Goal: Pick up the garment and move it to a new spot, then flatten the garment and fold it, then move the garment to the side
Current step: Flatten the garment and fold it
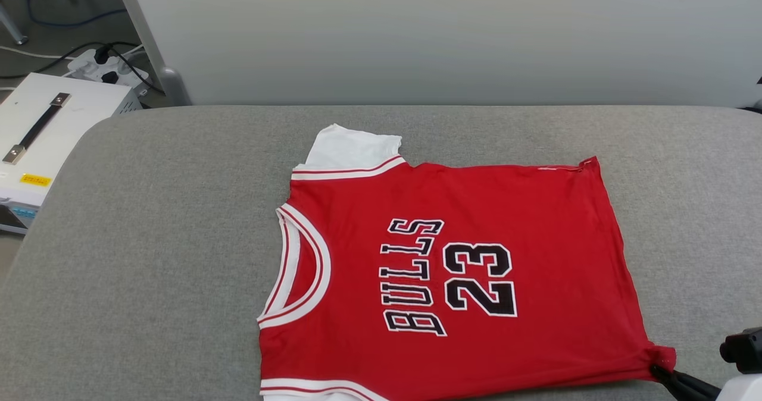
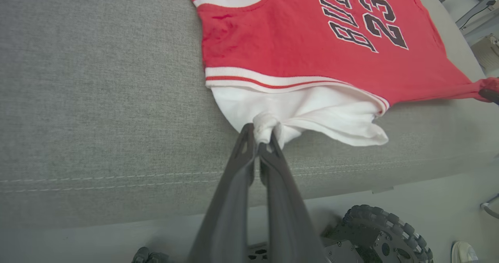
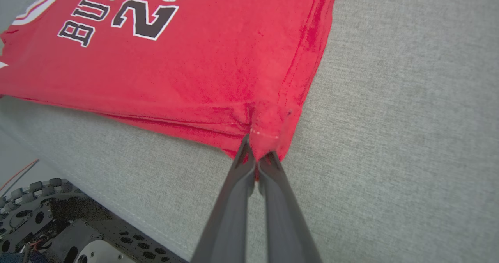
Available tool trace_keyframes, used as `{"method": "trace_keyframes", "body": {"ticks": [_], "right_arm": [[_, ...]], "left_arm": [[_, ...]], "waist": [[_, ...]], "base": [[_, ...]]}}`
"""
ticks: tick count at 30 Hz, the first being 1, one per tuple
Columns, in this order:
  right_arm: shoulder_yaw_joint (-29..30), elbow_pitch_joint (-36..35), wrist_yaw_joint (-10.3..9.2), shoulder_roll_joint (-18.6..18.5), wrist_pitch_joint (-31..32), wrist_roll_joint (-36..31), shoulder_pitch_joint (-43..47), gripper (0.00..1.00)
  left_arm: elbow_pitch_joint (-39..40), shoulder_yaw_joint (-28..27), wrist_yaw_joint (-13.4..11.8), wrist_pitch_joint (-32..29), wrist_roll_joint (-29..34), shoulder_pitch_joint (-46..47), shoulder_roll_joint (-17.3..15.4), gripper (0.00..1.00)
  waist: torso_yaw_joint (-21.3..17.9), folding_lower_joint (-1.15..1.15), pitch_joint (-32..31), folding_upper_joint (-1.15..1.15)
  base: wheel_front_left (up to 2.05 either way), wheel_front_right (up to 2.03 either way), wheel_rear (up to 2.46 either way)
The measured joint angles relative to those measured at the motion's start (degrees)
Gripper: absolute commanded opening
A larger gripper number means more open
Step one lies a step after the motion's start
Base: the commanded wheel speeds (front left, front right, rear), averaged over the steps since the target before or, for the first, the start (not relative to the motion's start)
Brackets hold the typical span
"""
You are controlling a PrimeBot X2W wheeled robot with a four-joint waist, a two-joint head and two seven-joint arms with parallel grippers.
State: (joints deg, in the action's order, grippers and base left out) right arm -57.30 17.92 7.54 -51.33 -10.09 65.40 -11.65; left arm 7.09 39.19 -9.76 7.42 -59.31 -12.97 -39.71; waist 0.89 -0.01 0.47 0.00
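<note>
- Between the two long dark fingers of the left gripper, which are pressed tight together, sits a small bunched knot of white cloth. It is the edge of the near short sleeve of the red jersey-style T-shirt.
- The right gripper is clamped in the same way. Its fingertips pinch the near hem corner of the red cloth, which gathers into small creases and is drawn out to a point at the grip.
- The shirt has white short sleeves and red-and-white striped trim at the neckline and armholes. It carries black, white-outlined "BULLS" lettering beside the number 23.
- It lies front up and mostly flat, spreading away from both grips. The neckline is toward the robot's left and the hem toward its right, so the lettering reads sideways in the head view. The far white sleeve sticks out on the side away from the robot.
- Under it is a grey woven padded tabletop with rounded corners and a stitched seam along its near edge. Both pinched points sit close to that edge.
- Below that edge shows a black knobbly wheel of the robot's base.
- Behind the tabletop stands a pale grey wall panel.
- Off to the robot's left are a white box with a black strap handle and a white power strip with black plugs.
</note>
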Motion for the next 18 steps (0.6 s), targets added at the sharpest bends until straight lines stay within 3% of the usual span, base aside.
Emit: {"method": "trace_keyframes", "body": {"ticks": [9,18], "right_arm": [[6.72,-1.85,0.0,1.48,1.31,-0.7,2.11,0.0],[13.4,-3.39,0.0,2.93,4.11,-2.33,0.03,0.0]], "left_arm": [[-2.98,-1.23,1.88,3.83,4.9,5.34,0.15,0.0],[-9.94,-0.79,7.68,1.7,8.53,21.69,3.04,0.0]], "waist": [[0.38,0.0,1.53,0.0],[-0.25,0.0,4.97,0.0]], "base": [[0.0,0.0,0.0],[0.0,0.0,0.0]]}}
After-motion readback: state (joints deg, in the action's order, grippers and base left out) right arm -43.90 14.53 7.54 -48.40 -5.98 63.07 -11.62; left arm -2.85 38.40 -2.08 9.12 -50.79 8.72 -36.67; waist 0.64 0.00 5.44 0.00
